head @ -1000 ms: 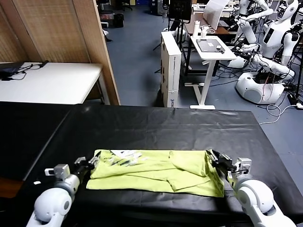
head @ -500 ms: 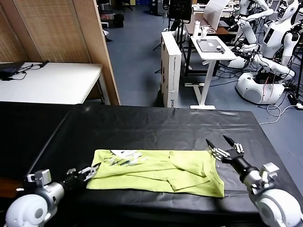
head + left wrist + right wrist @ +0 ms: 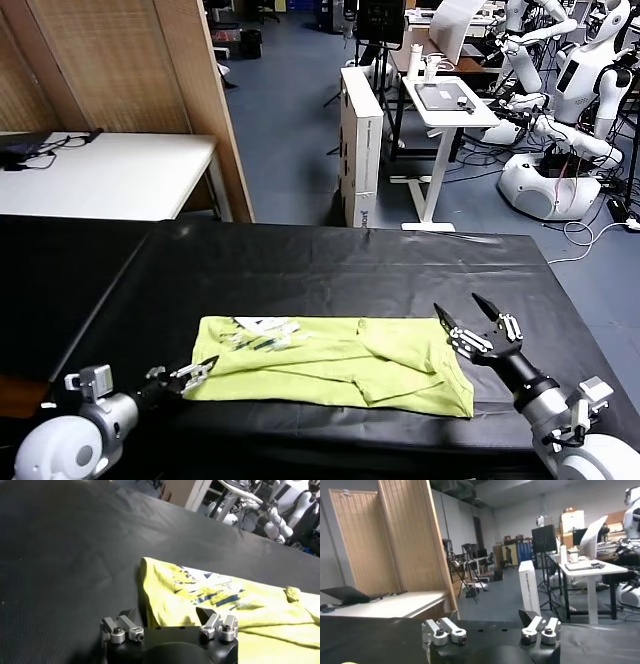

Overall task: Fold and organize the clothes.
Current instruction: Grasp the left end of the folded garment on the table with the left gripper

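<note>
The lime yellow-green T-shirt (image 3: 330, 365) lies folded flat on the black table (image 3: 330, 265), with a white print (image 3: 262, 333) showing near its left end. My left gripper (image 3: 195, 375) is open and empty, low at the shirt's near-left corner. In the left wrist view the shirt (image 3: 225, 605) lies just beyond the open left gripper (image 3: 167, 617). My right gripper (image 3: 478, 325) is open and empty, raised at the shirt's right edge. In the right wrist view the right gripper (image 3: 485, 625) faces the room, with nothing between its fingers (image 3: 527, 617).
A white desk (image 3: 100, 170) and a wooden partition (image 3: 120, 60) stand at the back left. A white box (image 3: 360, 140), a small white stand (image 3: 445, 110) and other robots (image 3: 560, 150) are behind the table. The shirt lies near the table's front edge.
Both grippers have let go of the shirt's ends and drawn back. The left moved toward the near-left; the right rose and moved right. The shirt stayed flat.
</note>
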